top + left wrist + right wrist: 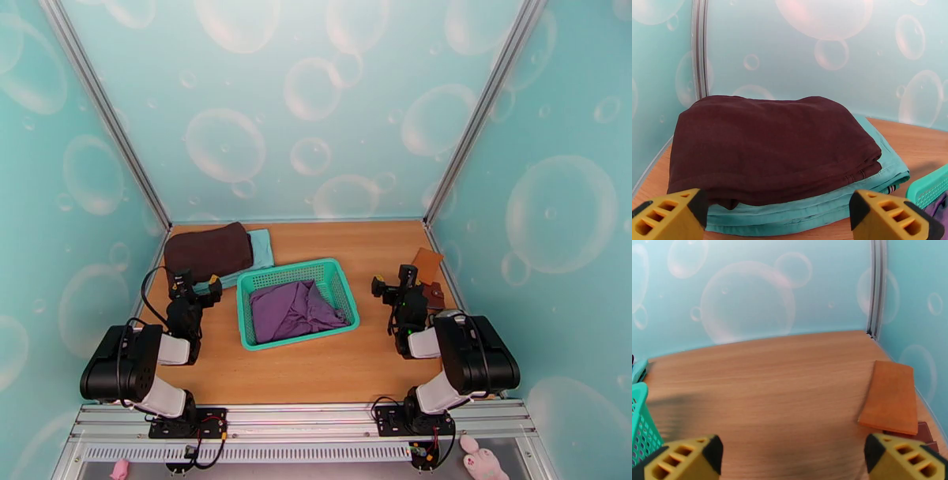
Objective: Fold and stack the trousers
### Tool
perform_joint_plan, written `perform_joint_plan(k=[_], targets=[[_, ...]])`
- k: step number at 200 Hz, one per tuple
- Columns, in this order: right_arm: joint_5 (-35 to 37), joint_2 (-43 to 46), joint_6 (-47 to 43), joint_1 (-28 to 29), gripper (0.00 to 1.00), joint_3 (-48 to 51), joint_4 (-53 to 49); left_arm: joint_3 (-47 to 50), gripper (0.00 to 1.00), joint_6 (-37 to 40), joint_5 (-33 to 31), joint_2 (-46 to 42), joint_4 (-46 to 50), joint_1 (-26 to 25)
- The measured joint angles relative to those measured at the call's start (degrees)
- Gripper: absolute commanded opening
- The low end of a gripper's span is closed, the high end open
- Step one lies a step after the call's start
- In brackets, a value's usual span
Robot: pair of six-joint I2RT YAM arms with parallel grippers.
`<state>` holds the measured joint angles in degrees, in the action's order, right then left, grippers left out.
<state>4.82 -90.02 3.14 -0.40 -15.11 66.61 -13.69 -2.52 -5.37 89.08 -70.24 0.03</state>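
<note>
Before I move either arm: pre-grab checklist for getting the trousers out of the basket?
1. The left pincer is open and empty: ok.
2. The right pincer is open and empty: ok.
3. The plain purple soft-fabric trousers lie crumpled inside the green plastic mesh basket, uncovered from above: ok.
4. Bare wooden table beyond the right pincer, for folding: ok.
5. Stack spot: the dark brown folded cloth lies flat on the light teal folded cloth: ok.
6. Waistband or leg ends findable: cannot tell.
</note>
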Motion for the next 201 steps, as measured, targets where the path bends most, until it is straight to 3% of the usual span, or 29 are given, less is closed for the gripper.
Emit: perform_joint_plan(k=[124, 201], targets=[[-1.40, 0.00, 0.04, -2.03, 0.99, 0.00, 0.00, 0.00, 1.00, -0.07, 1.14, 0.00, 0.02, 0.98], [-0.81, 0.00, 0.00, -0.02, 0.99, 0.00, -0.02, -0.04, 1.00, -0.07, 1.36, 0.00, 0.02, 1.09]])
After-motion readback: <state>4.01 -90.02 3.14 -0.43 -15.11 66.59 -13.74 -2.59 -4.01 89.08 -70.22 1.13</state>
